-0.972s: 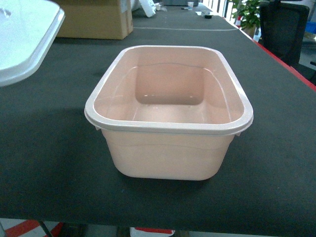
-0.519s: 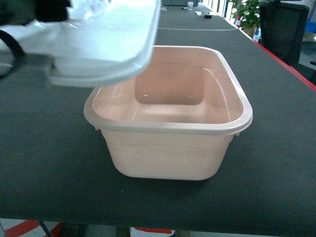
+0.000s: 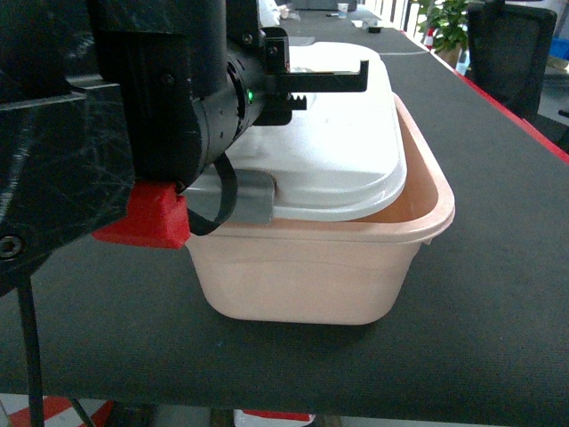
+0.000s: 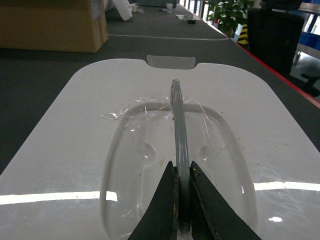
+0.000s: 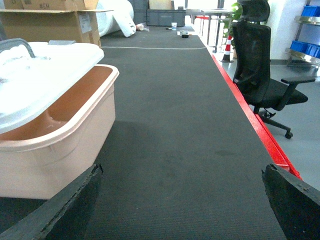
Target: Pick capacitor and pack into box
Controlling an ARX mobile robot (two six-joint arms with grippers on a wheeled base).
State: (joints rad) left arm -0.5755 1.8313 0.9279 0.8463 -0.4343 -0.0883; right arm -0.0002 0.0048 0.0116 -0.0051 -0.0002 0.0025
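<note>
The left gripper [image 4: 181, 181] is clamped on the grey handle [image 4: 178, 120] of the white lid [image 3: 342, 142], which lies askew over the pink box [image 3: 311, 276] near the table's [image 3: 498, 294] front edge. The right gripper [image 5: 182, 200] stands wide open, holding nothing.

The pink box [image 3: 311, 276] sits open at its right side; its white lid [image 3: 338, 151] lies tilted across the top, grey handle [image 4: 178, 135] upright.

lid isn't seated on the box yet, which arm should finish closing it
Left. The left gripper is shut on the lid's grey handle; the lid sits skewed over the box. The right gripper is open, beside it.
</note>
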